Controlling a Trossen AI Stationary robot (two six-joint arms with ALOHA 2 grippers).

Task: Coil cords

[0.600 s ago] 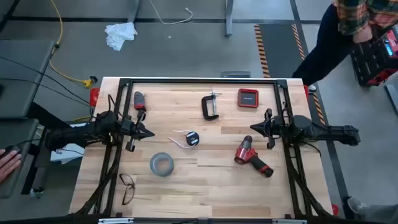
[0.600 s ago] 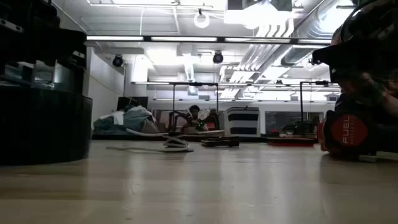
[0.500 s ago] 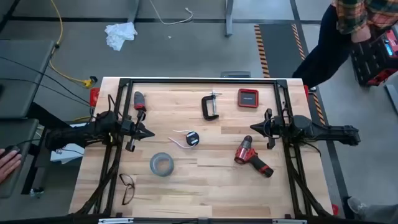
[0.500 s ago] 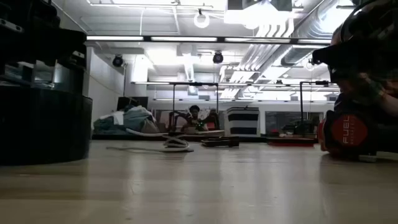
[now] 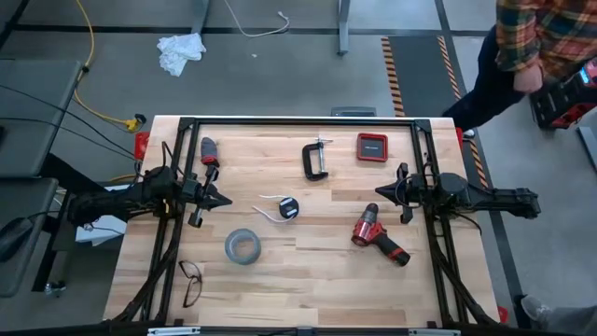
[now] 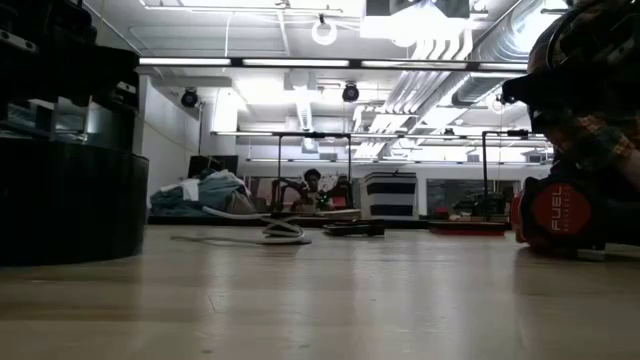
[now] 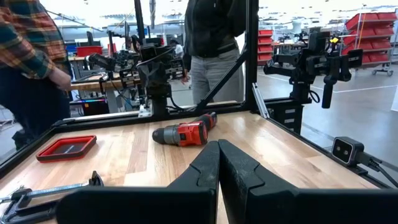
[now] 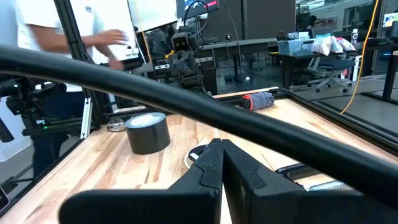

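Nothing moved; cord lies between left gripper and right gripper.

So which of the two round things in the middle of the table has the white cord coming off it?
The small black spool with the white label; the thin white cord trails from it. The larger grey tape roll has no cord.

The right pincer hides part of the black spool from its own camera.
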